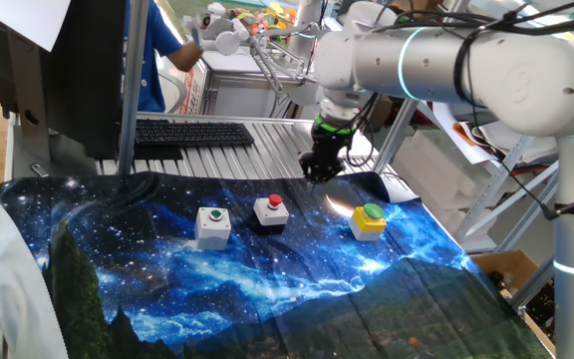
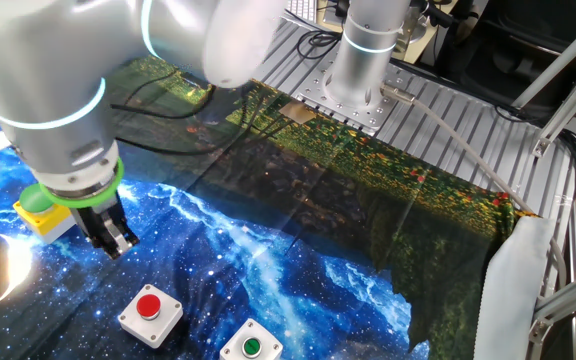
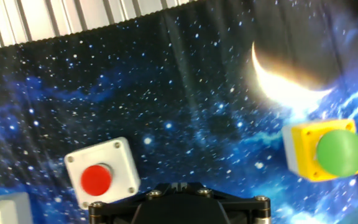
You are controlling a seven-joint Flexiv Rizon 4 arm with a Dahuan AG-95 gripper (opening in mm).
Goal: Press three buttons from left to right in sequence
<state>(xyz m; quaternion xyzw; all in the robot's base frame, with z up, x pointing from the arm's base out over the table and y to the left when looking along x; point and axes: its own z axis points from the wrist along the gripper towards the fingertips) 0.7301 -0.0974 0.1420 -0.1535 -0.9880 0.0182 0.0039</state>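
1. Three push-button boxes sit in a row on a galaxy-print cloth (image 1: 217, 289): a grey-white box with a green cap (image 1: 212, 224), a black-and-white box with a red cap (image 1: 271, 211), and a yellow box with a green cap (image 1: 368, 220).

2. The pincer (image 1: 319, 172) hangs above the cloth, pointing straight down, clear of every box. In one fixed view it stands behind the row, over the gap between the red-capped box and the yellow one; the grey-white box lies farthest from it, at the left end.

3. The other fixed view shows the pincer (image 2: 114, 240) just beside the yellow box (image 2: 43, 210), with the red-capped box (image 2: 150, 310) below and ahead of it and the grey-white box (image 2: 251, 345) beyond that.

4. Its fingers are clenched together on nothing, the tip a single blunt point suited to pushing a cap.

5. The hand view looks down on the red cap (image 3: 96, 180) at lower left and the yellow box (image 3: 325, 151) at right; only a corner of the grey-white box (image 3: 2, 208) shows.

6. Progress cannot be read from the caps: none looks pushed in or lit. Judging from the pincer's place away from the left box, the sequence may be under way, but no press is happening at this instant.

7. A black keyboard (image 1: 192, 132) lies on the slatted table (image 1: 277, 150) behind the cloth, well apart from the pincer.
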